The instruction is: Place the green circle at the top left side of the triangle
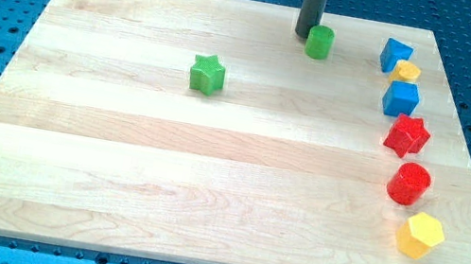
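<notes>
The green circle [320, 42] stands near the top edge of the wooden board [116, 160], right of the middle. My tip [305, 36] is against its left side, touching or nearly so. A blue block that looks like the triangle [394, 55] lies to the right of the green circle, with a gap of bare board between them. The rod rises straight up out of the view's top.
A small yellow block [408, 71] touches the triangle's lower right. Below it, down the right side, run a blue cube [401, 99], a red star [407, 135], a red circle [410, 183] and a yellow hexagon [420, 235]. A green star [208, 75] lies left of the middle.
</notes>
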Available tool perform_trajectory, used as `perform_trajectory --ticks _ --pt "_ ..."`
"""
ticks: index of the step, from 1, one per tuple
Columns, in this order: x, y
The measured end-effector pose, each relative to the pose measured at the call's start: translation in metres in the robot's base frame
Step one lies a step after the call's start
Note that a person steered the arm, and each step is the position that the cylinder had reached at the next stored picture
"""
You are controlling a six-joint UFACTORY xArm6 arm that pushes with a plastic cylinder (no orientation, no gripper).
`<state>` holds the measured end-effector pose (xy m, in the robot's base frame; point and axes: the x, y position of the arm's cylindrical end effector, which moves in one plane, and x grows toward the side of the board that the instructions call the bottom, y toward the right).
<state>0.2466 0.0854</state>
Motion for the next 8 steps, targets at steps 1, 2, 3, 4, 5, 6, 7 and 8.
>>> perform_trajectory --ticks 1,2,3,4,5,6,7,8 --pt "0.015 -0.042" --pt "0.028 -0.019" --pt "0.030 -0.010" --pt "0.037 -0.006" --pt "0.037 0.006" --pt "0.025 0.034" --pt "0.006 0.078" --pt "-0.012 0.078"
